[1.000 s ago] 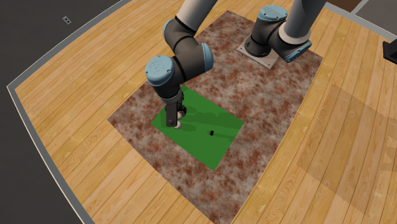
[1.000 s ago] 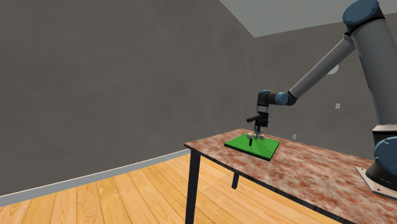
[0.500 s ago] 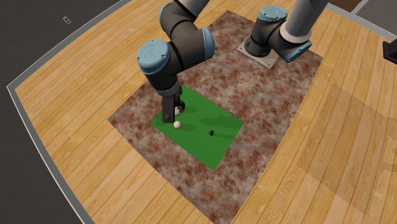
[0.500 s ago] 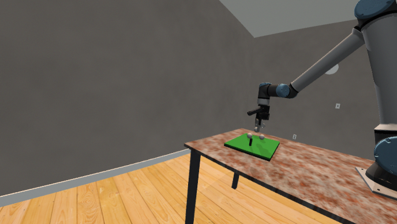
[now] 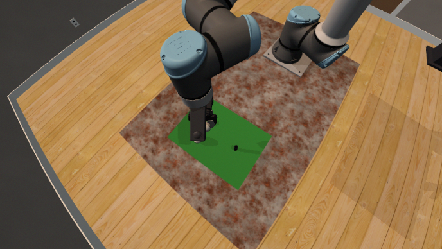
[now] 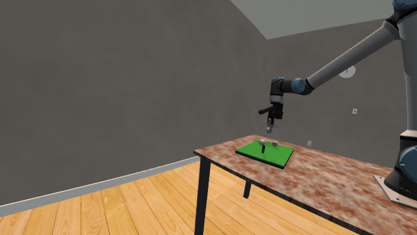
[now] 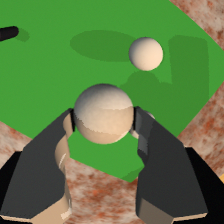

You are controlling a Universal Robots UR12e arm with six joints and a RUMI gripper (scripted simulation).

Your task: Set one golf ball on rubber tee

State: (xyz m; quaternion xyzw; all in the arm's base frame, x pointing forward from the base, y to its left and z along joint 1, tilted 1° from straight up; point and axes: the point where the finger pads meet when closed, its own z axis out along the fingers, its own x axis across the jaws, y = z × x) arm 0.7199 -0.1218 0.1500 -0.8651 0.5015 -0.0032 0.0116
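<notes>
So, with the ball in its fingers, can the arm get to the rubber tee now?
Probably yes. The gripper holds a golf ball above the green mat, and the black tee stands open, with nothing over it. The two other balls lie to the side.

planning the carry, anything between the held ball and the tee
Nothing but bare green mat lies between the held ball and the tee, as the top view shows.

Pale golf ball (image 7: 104, 114) held aloft; black tee (image 6: 263, 148) upright on mat.
</notes>
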